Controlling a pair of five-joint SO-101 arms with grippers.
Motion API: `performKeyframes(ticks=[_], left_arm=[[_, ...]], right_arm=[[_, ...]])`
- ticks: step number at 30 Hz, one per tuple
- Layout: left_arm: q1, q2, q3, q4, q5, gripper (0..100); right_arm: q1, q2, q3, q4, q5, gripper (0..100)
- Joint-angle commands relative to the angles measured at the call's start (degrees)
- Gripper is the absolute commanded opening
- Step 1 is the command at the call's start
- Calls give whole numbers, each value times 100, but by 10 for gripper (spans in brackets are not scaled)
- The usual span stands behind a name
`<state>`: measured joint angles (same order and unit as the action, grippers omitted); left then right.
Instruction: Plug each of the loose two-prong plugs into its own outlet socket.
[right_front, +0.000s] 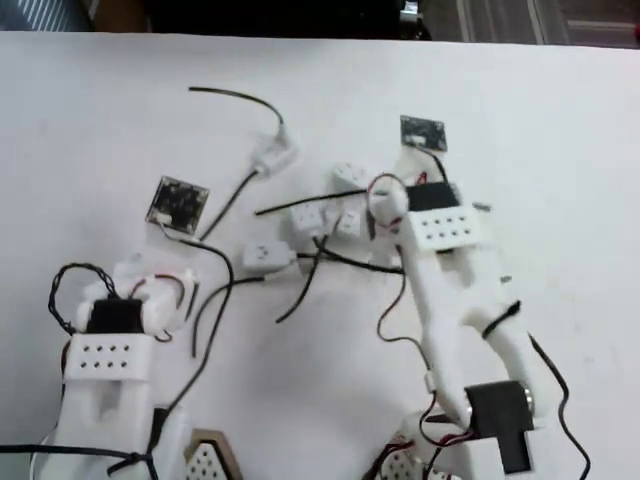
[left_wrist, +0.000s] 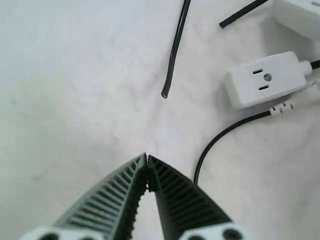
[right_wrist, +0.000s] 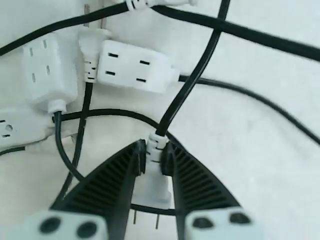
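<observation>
One plug seated | my right jaws grip one plug (right_wrist: 152, 185) near empty socket (right_wrist: 134, 67) | my left jaws closed, empty

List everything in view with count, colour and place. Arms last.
table: one, white, under everything.
outlet sockets: at least four, white, clustered mid-table by the right arm; one nearer the left arm.
cords: several, black, tangled among the sockets; this one ends loose on the table.
plug: one, white, two prongs, held by the right arm.
other loose plugs: at least two, white, lying among the sockets.
small boards: two, dark, one ahead of each arm; the other.
arms: two, white, near edge of the table.
left end effector: shut, empty, over bare table.
right end effector: shut on the plug.
</observation>
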<state>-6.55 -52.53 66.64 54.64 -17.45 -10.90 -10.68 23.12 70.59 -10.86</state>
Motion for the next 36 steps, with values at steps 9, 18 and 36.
performKeyframes(ticks=[9, 18, 36], left_arm=[[-66, -119, -26, -105, 9, 24], [-66, -127, 26, -114, -9, 24], [-57, -127, 26, -114, -9, 24]], right_arm=[[1490, -338, 651, -822, 4747, 38], [2413, -391, 949, -1033, 4862, 183], [2070, -330, 1705, -453, 4844, 183]])
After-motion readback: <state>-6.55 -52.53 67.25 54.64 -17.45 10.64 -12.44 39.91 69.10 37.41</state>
